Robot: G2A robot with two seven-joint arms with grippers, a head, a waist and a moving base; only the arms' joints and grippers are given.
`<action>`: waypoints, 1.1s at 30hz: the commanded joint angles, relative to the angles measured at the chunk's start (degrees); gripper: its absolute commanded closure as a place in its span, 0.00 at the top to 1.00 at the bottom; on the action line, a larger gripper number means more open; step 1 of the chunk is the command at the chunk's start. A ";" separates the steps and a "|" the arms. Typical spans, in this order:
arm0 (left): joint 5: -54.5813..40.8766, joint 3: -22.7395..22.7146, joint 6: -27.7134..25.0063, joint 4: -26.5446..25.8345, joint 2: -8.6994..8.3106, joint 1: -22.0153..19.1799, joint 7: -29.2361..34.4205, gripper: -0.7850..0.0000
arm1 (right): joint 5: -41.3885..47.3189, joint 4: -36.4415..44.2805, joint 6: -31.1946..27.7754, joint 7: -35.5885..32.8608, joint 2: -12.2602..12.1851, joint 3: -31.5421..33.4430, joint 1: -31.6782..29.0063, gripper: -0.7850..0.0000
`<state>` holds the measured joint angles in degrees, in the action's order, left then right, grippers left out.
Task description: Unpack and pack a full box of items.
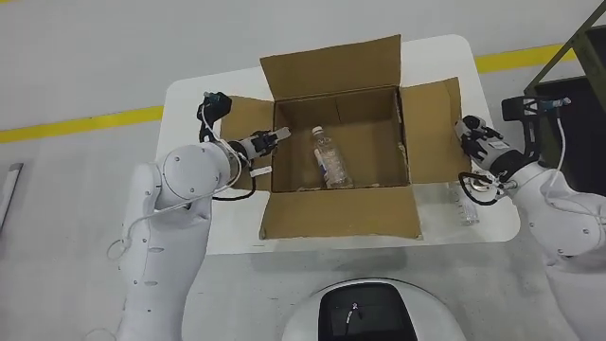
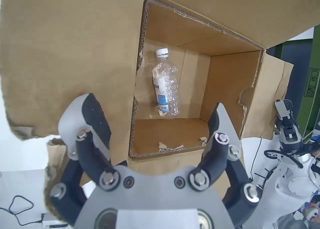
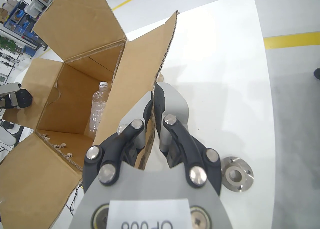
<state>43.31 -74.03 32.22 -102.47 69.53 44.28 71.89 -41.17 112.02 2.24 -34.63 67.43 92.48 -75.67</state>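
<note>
a clear, ribbed plastic bottle (image 1: 330, 158) (image 2: 166, 89) (image 3: 98, 109) with a white cap (image 2: 162, 52) and a pale label lies on its side on the floor of an open brown corrugated cardboard box (image 1: 341, 213) (image 2: 225, 84) (image 3: 75, 82), which stands in the middle of a white, round-cornered table (image 1: 445, 66) (image 3: 220, 64). the left gripper (image 1: 275, 138) (image 2: 154, 104) hovers over the box's left flap (image 1: 248, 118) (image 2: 62, 52) by the rim, its grey, black-padded fingers (image 2: 96, 114) spread wide and holding nothing; the bottle lies down inside the box, ahead of and below this gripper, apart from it. across the box, the right gripper (image 1: 466, 131) (image 3: 156, 94) is pinched narrow onto the frayed outer edge of the right flap (image 1: 431, 128) (image 3: 150, 64), which tilts up between its two fingers; the bottle lies beyond that flap, well apart from this gripper. all four flaps are folded open, the far one raised, the near one spread out toward the robot. the cut edges show wavy corrugation, torn and ragged in places, and small shreds of cardboard (image 2: 172, 148) cling along the box rim at the near wall. a round, dull-metal flange (image 3: 236, 173) with a centre hole and bolt holes lies flat on the table just beside the right gripper. yellow lines (image 1: 85, 123) cross the grey floor around the table.
</note>
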 commanded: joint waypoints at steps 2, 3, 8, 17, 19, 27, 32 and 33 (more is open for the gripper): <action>0.85 -1.20 0.28 -0.59 -0.31 1.00 -0.82 1.00 | -0.07 -0.96 -0.38 -0.11 -0.01 -0.89 0.86 0.00; 1.40 -1.66 0.29 -0.72 -0.44 1.36 -1.08 1.00 | -0.13 -1.38 -0.57 -0.14 -0.01 -1.24 1.20 0.00; 2.06 -3.93 0.35 -1.17 -1.00 2.83 -0.67 1.00 | -0.38 -3.74 -1.84 -0.65 -0.03 -3.21 3.61 0.00; 5.43 -5.60 -1.23 -1.05 -1.88 4.89 -0.44 1.00 | -0.99 -6.76 -2.43 -0.73 0.03 -6.13 6.56 0.00; 5.73 -5.89 -1.35 -0.99 -2.00 5.03 -0.40 1.00 | -0.97 -7.09 -2.33 -0.64 0.03 -6.38 6.83 0.00; 4.72 -7.22 -2.82 -3.85 -2.30 3.92 -1.65 1.00 | -1.23 -4.71 -1.21 0.29 -0.12 -5.41 6.86 1.00; 4.40 -8.02 -3.83 -5.69 -2.48 3.39 -3.36 1.00 | -6.07 0.61 -2.42 -0.26 -0.78 -2.27 5.49 1.00; 4.52 -8.27 -3.74 -5.93 -2.53 3.45 -3.71 1.00 | -7.13 1.69 -2.67 -0.67 -0.93 -1.44 5.02 1.00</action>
<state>47.65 -82.06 28.40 -108.15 67.04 47.70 68.57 -47.18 112.67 -0.17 -34.96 66.64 90.25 -70.30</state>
